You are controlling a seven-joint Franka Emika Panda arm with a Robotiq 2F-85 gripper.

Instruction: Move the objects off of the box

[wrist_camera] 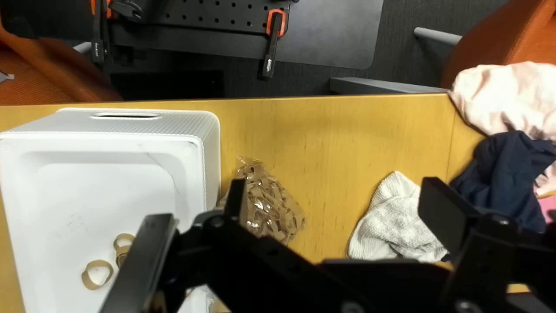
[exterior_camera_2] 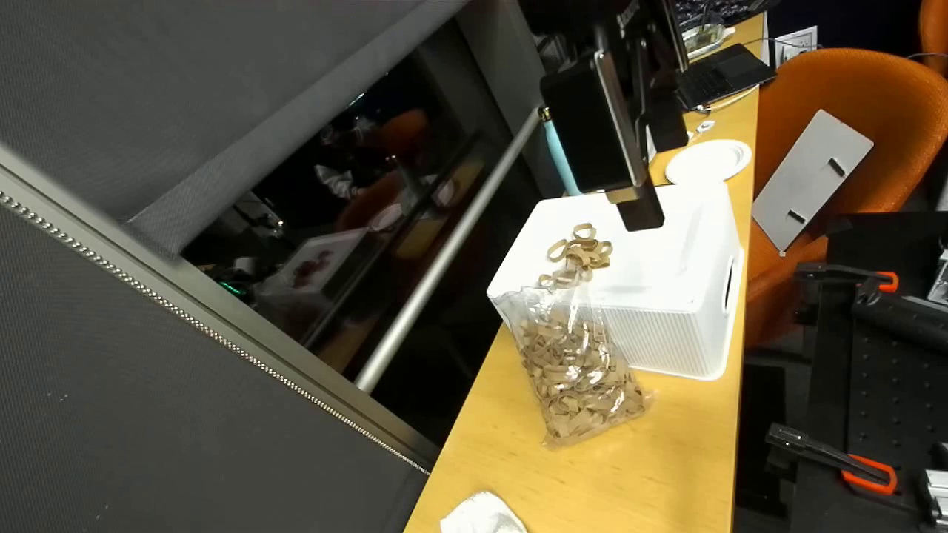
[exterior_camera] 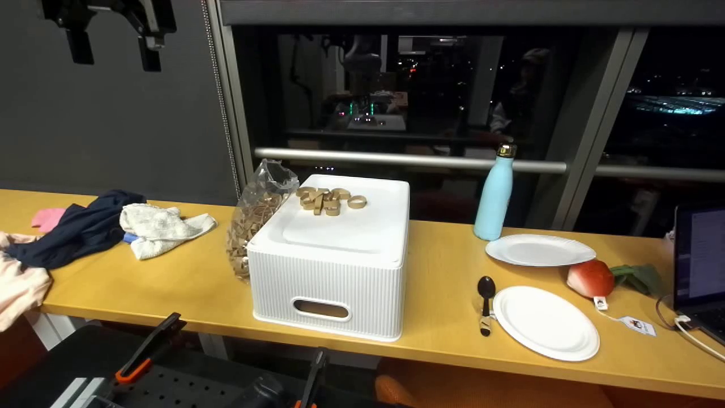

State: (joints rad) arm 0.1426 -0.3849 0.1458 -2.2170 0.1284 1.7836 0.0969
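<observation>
A white ribbed box (exterior_camera: 334,283) with a slot handle stands on the table; it also shows in an exterior view (exterior_camera_2: 666,340) and the wrist view (wrist_camera: 173,124). Several tan rubber bands (exterior_camera: 325,199) lie in a loose pile on its top, also in an exterior view (exterior_camera_2: 585,254). The wrist view shows a few bands (wrist_camera: 89,281), the rest hidden behind the gripper. A clear bag of bands (exterior_camera_2: 578,377) leans against the box's side. My gripper (exterior_camera: 115,54) is open and empty, high above the table. In the wrist view its fingers (wrist_camera: 336,200) are wide apart.
A white cloth (exterior_camera: 164,226) and dark clothing (exterior_camera: 79,229) lie beside the bag. A blue bottle (exterior_camera: 495,198), white plates (exterior_camera: 546,323), a black spoon (exterior_camera: 486,300), a plush radish (exterior_camera: 592,277) and a laptop (exterior_camera: 699,255) are on the box's other side. A window stands behind.
</observation>
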